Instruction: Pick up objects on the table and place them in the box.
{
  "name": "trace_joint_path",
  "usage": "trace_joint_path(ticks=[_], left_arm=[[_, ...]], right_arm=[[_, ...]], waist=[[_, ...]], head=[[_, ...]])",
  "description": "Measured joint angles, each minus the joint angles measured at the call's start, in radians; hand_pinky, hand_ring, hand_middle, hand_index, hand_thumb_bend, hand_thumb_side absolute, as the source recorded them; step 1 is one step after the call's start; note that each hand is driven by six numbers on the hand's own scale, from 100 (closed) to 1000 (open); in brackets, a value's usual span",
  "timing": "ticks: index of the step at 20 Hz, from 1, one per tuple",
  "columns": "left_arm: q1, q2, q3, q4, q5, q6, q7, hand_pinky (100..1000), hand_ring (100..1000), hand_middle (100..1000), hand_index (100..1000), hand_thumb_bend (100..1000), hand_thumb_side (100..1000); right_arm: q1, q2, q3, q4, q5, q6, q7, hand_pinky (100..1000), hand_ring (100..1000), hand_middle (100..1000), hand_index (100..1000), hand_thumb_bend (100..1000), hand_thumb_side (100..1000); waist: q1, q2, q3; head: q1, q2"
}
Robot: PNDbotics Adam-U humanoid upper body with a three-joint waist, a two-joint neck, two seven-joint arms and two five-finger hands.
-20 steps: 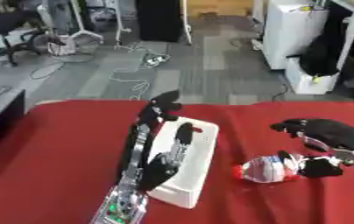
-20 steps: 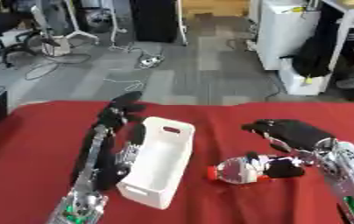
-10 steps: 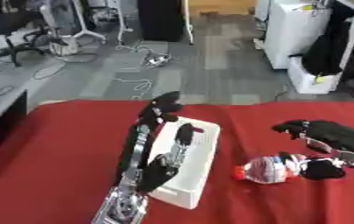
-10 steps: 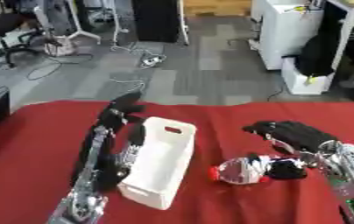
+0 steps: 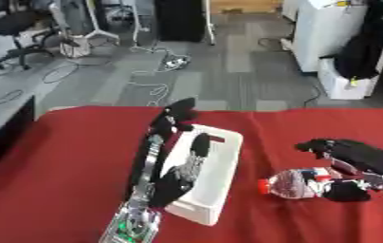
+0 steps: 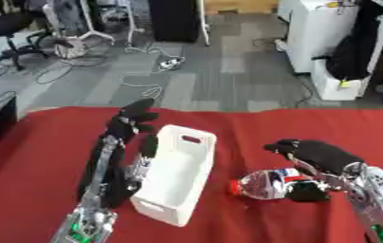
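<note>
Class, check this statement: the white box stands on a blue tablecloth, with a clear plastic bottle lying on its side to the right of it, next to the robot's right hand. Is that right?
One detail is wrong: the tablecloth is red, not blue, as the right eye view shows. The rest holds: the white box stands on it, and the clear plastic bottle lies on its side to its right, at the right hand.

white box (image 6: 178, 178), red tablecloth (image 6: 45, 156), seemingly clear red-capped bottle (image 6: 265, 184)

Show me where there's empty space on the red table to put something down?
Bare red cloth lies left of the left hand, along the table's left side, and behind the white box toward the far edge. It is crowded on the right, where the right hand sits over the clear bottle close beside the box.
</note>
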Motion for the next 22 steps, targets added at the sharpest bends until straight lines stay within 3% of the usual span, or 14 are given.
trace_joint_path(ticks=[5, 13, 19, 22], left_arm=[[-0.004, -0.008, 0.0, -0.002, 0.001, 0.0, -0.002, 674, 778, 825, 881, 271, 777], [-0.004, -0.008, 0.0, -0.002, 0.003, 0.0, -0.004, 675, 778, 824, 881, 270, 778], [-0.004, -0.009, -0.002, -0.002, 0.007, 0.001, -0.011, 674, 778, 823, 881, 270, 778], [-0.004, -0.009, -0.006, -0.002, 0.008, 0.0, -0.013, 674, 778, 822, 881, 272, 778]], right_arm=[[0.0, 0.008, 0.0, 0.032, 0.014, -0.012, -0.019, 621, 741, 865, 996, 140, 650], [-0.006, 0.008, 0.016, 0.067, 0.018, -0.043, -0.01, 641, 767, 891, 1000, 151, 666], [-0.054, -0.025, 0.045, 0.092, -0.002, -0.087, 0.011, 656, 782, 897, 1000, 127, 674], [-0.065, -0.044, 0.055, 0.101, -0.009, -0.103, 0.017, 658, 786, 899, 1000, 156, 673]], waist=[[0.002, 0.006, 0.006], [0.003, 0.006, 0.02], [0.007, 0.006, 0.033], [0.008, 0.006, 0.038]], head=[[-0.001, -0.003], [-0.012, -0.031], [-0.028, -0.059], [-0.035, -0.068]])
